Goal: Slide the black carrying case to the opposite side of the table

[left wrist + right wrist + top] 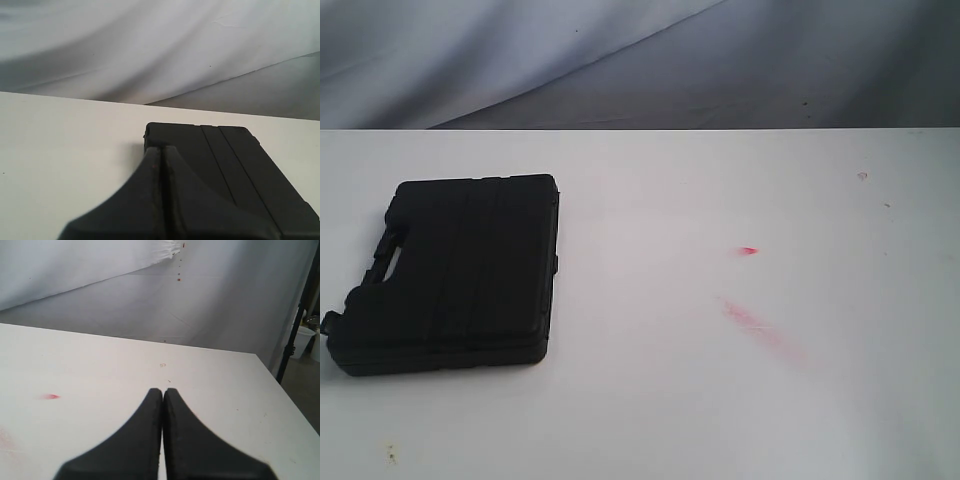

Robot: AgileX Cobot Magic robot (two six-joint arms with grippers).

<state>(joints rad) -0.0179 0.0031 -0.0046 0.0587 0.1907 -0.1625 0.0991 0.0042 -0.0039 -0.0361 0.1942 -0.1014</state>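
The black carrying case [455, 272] lies flat on the left part of the white table [720, 400], its handle side facing left. No arm or gripper shows in the exterior view. Through the left wrist camera, my left gripper [163, 149] is shut with nothing between its fingers, and its tips are held well above the table, clear of the case [235, 170]; they do not touch it. My right gripper [163, 390] is also shut and empty, hovering over bare table [100, 365] far from the case.
A small red mark [748, 250] and a faint pink smear [760, 328] stain the table right of centre. A grey cloth backdrop [620, 60] hangs behind the far edge. The table's right edge [280, 390] drops to the floor, where a white bucket [302, 340] stands.
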